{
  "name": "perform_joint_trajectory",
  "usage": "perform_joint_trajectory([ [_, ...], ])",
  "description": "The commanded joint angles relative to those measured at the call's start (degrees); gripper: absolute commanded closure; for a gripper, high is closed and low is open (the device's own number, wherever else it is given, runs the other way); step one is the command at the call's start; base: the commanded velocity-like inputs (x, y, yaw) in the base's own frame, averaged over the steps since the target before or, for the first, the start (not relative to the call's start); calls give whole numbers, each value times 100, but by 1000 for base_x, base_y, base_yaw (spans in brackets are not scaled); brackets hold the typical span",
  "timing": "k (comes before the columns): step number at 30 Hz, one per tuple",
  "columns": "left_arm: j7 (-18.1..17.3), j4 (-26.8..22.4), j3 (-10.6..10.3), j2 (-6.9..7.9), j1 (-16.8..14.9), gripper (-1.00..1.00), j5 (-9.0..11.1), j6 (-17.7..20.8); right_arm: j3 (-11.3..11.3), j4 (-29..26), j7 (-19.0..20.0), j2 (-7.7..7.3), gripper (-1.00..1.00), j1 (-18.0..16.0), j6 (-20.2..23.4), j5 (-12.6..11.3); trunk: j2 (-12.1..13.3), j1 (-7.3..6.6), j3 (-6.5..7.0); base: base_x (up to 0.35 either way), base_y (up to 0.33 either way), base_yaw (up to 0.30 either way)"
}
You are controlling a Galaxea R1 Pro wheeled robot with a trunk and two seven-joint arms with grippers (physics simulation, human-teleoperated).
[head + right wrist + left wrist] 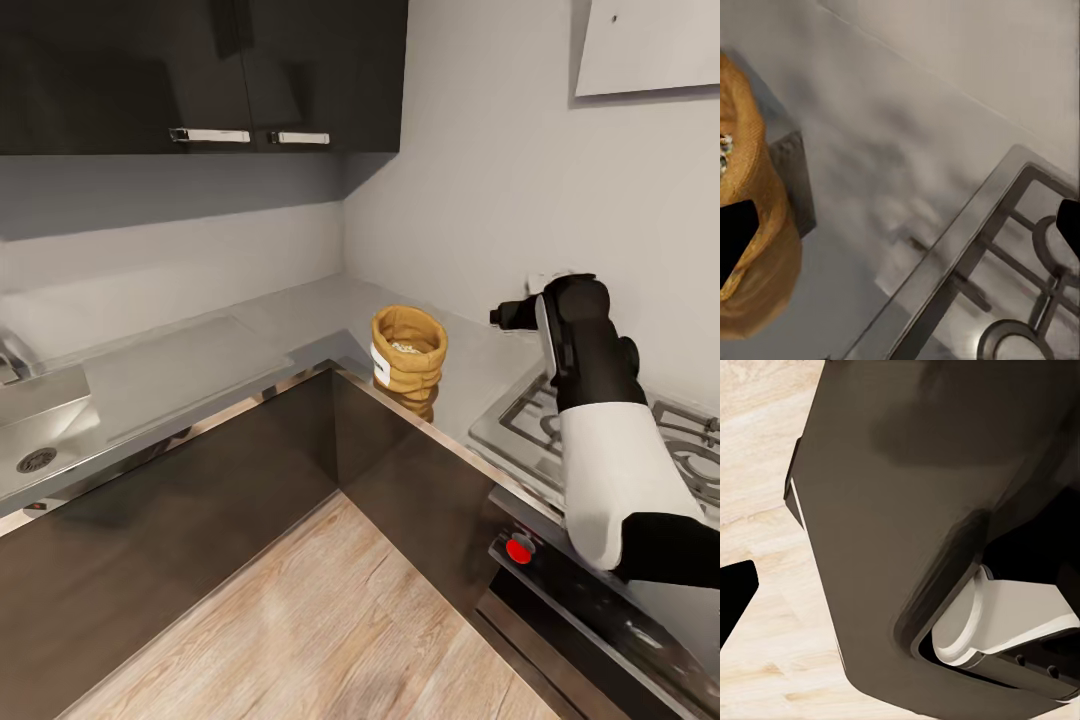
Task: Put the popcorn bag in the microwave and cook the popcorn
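Mustard-tan, roll-rimmed popcorn bag (408, 353) upright on glossy grey countertop (300, 320)

We counted one popcorn bag (408, 352) on the one L-shaped countertop (200, 365), with a heap of popcorn (406, 347) inside it, its pieces too small to number. At nine o'clock sat one sink (35, 425); at three o'clock, one gas hob (520, 420). Overhead hung two cabinet handles (210, 135). One red knob (519, 549) showed.

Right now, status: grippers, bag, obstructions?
Right gripper open, empty, beside popcorn bag. Left gripper state unclear. Bag upright on countertop corner, ungrasped. Gas hob adjacent; path clear.
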Motion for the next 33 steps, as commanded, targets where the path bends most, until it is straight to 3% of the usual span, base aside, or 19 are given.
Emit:
perform_joint_trajectory([
  [1,-1,-3,2,-1,1,-100,26,-13,-9,-16,50,24,-100,-26,21,59,-3,1,-5,0,0,0],
  [2,-1,-3,2,-1,1,-100,26,-13,-12,-27,55,48,-100,-34,21,47,-3,1,-5,0,0,0],
  [5,-1,-3,2,-4,3,-100,26,-13,-19,-336,87,337,-100,-46,21,10,-3,1,-5,0,0,0],
  [9,-1,-3,2,-10,3,-100,19,-13,-38,-535,80,1030,-100,-47,21,14,-3,1,-5,0,0,0],
  [11,-1,-3,3,-12,1,-100,17,-13,-158,-513,71,1183,-100,-58,21,14,-3,1,-5,0,0,0],
  [15,-1,-3,3,-11,4,-100,17,-13,-437,-491,58,1183,-100,-41,21,12,-3,1,-5,0,0,0],
  [26,-1,-47,23,-28,13,-100,25,-13,-431,-282,49,1183,-100,316,21,102,-3,1,-5,3,0,0],
  [33,-1,-47,16,-20,14,-100,0,-13,-430,-289,53,1183,-100,541,21,108,-3,1,-5,262,0,0],
])
